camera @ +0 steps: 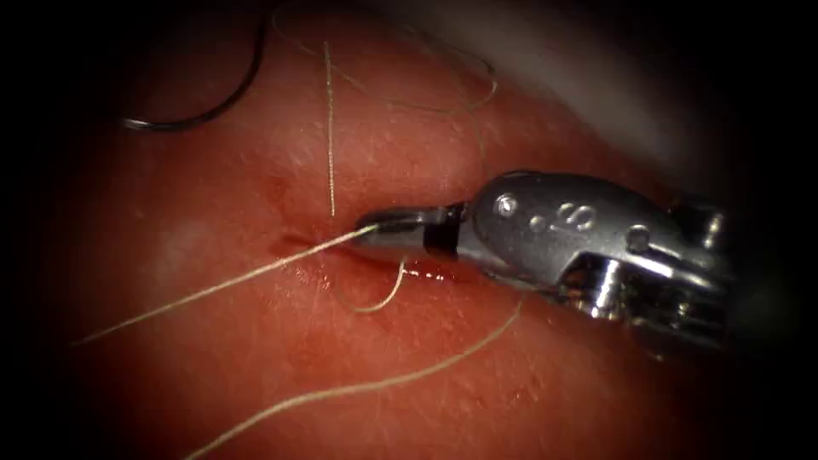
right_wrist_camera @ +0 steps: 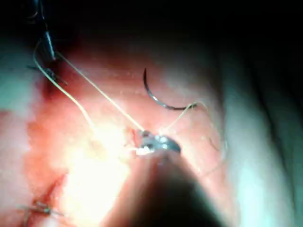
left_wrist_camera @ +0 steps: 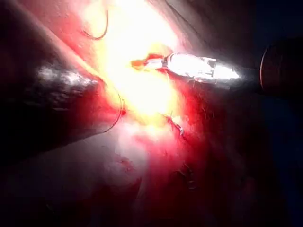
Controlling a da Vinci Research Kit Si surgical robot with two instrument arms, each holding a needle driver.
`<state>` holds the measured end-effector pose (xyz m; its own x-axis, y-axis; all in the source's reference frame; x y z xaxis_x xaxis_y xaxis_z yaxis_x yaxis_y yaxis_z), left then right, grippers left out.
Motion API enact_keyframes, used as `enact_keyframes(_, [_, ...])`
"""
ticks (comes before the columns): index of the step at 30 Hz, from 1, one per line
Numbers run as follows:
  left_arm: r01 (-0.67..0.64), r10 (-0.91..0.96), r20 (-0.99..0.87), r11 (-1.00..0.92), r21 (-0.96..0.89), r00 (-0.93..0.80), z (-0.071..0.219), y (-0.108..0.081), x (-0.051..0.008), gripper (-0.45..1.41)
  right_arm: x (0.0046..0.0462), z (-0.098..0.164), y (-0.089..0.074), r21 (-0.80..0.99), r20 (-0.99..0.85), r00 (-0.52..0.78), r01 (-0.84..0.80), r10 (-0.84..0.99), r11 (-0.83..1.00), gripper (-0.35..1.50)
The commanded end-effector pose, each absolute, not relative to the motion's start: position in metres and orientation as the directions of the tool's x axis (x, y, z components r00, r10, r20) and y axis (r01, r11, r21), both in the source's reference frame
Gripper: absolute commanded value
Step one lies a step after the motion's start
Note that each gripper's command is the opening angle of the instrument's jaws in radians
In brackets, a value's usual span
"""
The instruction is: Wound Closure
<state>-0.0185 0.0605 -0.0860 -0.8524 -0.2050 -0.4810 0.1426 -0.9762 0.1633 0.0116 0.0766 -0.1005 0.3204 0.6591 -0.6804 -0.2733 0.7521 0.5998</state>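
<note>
The right tool (camera: 375, 230) reaches in from the right and lies low over the cut (camera: 294, 247), its jaws shut on the pale thread (camera: 230, 281) at their tip. From there one strand runs taut toward the lower left. The curved needle (camera: 200, 115) lies free on the tissue (camera: 213, 204) at the upper left, held by neither tool and not in the tissue. It also appears in the left wrist view (left_wrist_camera: 97, 33) and the right wrist view (right_wrist_camera: 158, 97). The left tool (left_wrist_camera: 116, 111) is a dark blurred shape near the tissue.
Loose thread loops over the tissue above the right tool (camera: 426, 102) and trails below it (camera: 383, 383). Red fluid (camera: 426, 274) glistens in the cut under the right tool. Earlier stitches (right_wrist_camera: 40, 208) sit further along the cut.
</note>
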Motion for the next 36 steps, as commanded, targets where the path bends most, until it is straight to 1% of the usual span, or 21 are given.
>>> enact_keyframes(1, [0.144, -0.207, -0.467, -0.975, 0.167, -0.860, -0.0848, 0.0605, -0.0190, -0.35, 0.0122, -0.1002, 0.0769, 0.598, -0.683, 0.320, -0.271, 0.656, 0.754, -0.35])
enact_keyframes(6, [0.156, -0.224, -0.465, -0.971, 0.181, -0.856, -0.0818, 0.0609, -0.0197, -0.35, 0.0120, -0.1005, 0.0768, 0.605, -0.685, 0.316, -0.256, 0.657, 0.754, -0.35])
enact_keyframes(9, [0.181, -0.258, -0.460, -0.962, 0.206, -0.850, -0.0796, 0.0597, -0.0196, -0.35, 0.0119, -0.1010, 0.0768, 0.618, -0.691, 0.310, -0.217, 0.653, 0.756, -0.33])
enact_keyframes(11, [0.202, -0.284, -0.441, -0.953, 0.224, -0.852, -0.0790, 0.0595, -0.0196, -0.35, 0.0119, -0.1015, 0.0768, 0.616, -0.706, 0.291, -0.199, 0.646, 0.762, 0.17])
enact_keyframes(12, [0.214, -0.296, -0.431, -0.950, 0.229, -0.853, -0.0790, 0.0596, -0.0196, -0.35, 0.0120, -0.1018, 0.0768, 0.619, -0.710, 0.277, -0.192, 0.647, 0.762, 0.36])
enact_keyframes(14, [0.219, -0.318, -0.422, -0.939, 0.266, -0.849, -0.0789, 0.0600, -0.0196, -0.35, 0.0121, -0.1025, 0.0768, 0.611, -0.728, 0.254, -0.183, 0.637, 0.770, 0.86])
enact_keyframes(15, [0.216, -0.331, -0.416, -0.929, 0.299, -0.847, -0.0787, 0.0604, -0.0196, -0.35, 0.0122, -0.1032, 0.0767, 0.607, -0.735, 0.246, -0.178, 0.632, 0.775, 1.08])
enact_keyframes(16, [0.219, -0.345, -0.409, -0.920, 0.323, -0.845, -0.0786, 0.0606, -0.0197, -0.35, 0.0123, -0.1038, 0.0768, 0.610, -0.733, 0.245, -0.177, 0.634, 0.773, 1.20])
enact_keyframes(19, [0.235, -0.382, -0.388, -0.897, 0.376, -0.839, -0.0784, 0.0607, -0.0198, -0.35, 0.0125, -0.1048, 0.0769, 0.608, -0.737, 0.242, -0.172, 0.631, 0.775, 1.36])
enact_keyframes(23, [0.232, -0.407, -0.368, -0.870, 0.435, -0.836, -0.0785, 0.0607, -0.0201, -0.35, 0.0125, -0.1067, 0.0779, 0.615, -0.745, 0.199, -0.166, 0.637, 0.771, 1.46])
enact_keyframes(28, [0.239, -0.447, -0.341, -0.829, 0.506, -0.827, -0.0792, 0.0608, -0.0201, -0.35, 0.0123, -0.1082, 0.0797, 0.628, -0.749, 0.127, -0.174, 0.650, 0.758, 1.46])
enact_keyframes(29, [0.241, -0.453, -0.338, -0.823, 0.514, -0.825, -0.0793, 0.0608, -0.0201, -0.35, 0.0123, -0.1082, 0.0801, 0.630, -0.750, 0.114, -0.174, 0.651, 0.757, 1.41])
enact_keyframes(30, [0.244, -0.459, -0.335, -0.817, 0.522, -0.823, -0.0795, 0.0609, -0.0201, -0.35, 0.0123, -0.1081, 0.0805, 0.632, -0.751, 0.105, -0.173, 0.652, 0.756, 1.28])
enact_keyframes(31, [0.241, -0.460, -0.333, -0.814, 0.529, -0.823, -0.0796, 0.0610, -0.0200, -0.35, 0.0122, -0.1079, 0.0810, 0.632, -0.750, 0.101, -0.179, 0.653, 0.754, 0.99])
enact_keyframes(32, [0.237, -0.459, -0.336, -0.813, 0.532, -0.822, -0.0796, 0.0610, -0.0200, -0.35, 0.0123, -0.1077, 0.0814, 0.632, -0.750, 0.100, -0.187, 0.654, 0.753, 0.54])
enact_keyframes(33, [0.234, -0.462, -0.333, -0.807, 0.542, -0.822, -0.0797, 0.0610, -0.0199, -0.35, 0.0126, -0.1070, 0.0821, 0.621, -0.756, 0.107, -0.191, 0.645, 0.760, -0.32])
enact_keyframes(34, [0.232, -0.462, -0.333, -0.806, 0.544, -0.822, -0.0797, 0.0610, -0.0198, -0.35, 0.0127, -0.1065, 0.0825, 0.619, -0.756, 0.113, -0.197, 0.645, 0.760, -0.35])
enact_keyframes(36, [0.227, -0.462, -0.337, -0.804, 0.550, -0.820, -0.0797, 0.0611, -0.0197, -0.35, 0.0129, -0.1051, 0.0829, 0.608, -0.760, 0.114, -0.221, 0.640, 0.762, -0.35])
